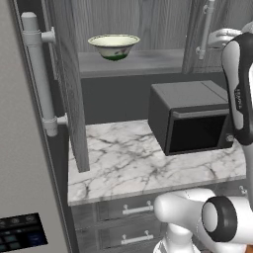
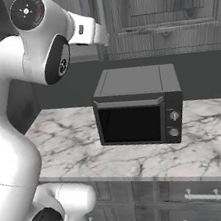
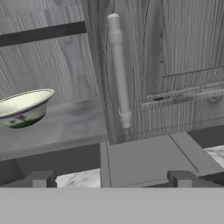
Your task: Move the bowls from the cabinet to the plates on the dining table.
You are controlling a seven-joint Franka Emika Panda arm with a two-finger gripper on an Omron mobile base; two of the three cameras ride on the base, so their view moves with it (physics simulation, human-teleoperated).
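We see one bowl [image 1: 114,46] standing upright on the lower shelf [image 1: 143,63] of the open cabinet [image 1: 69,84], cream inside with a dark green band near its foot. In the left base view it sits toward the left part of the shelf, above and behind the marble desk [image 1: 128,158], and well apart from the black microwave [image 1: 190,116] that stands on that desk.

In the hand view the bowl [image 3: 22,107] lies at the far left edge, partly cut off by the frame, resting on the same grey shelf. Our fingers [image 3: 111,179] rise at the bottom of that view, spread wide, with nothing between them. The bowl is up and to the left of the left fingertip, clearly apart from it and not touched. Straight ahead of the fingers we see the closed cabinet door and its long silver bar handle [image 3: 119,70], upright, to the right of the bowl. Below the handle the flat grey top of the microwave fills the gap between the fingertips.

In the right base view the white arm [image 2: 14,128] reaches up toward the cabinet.
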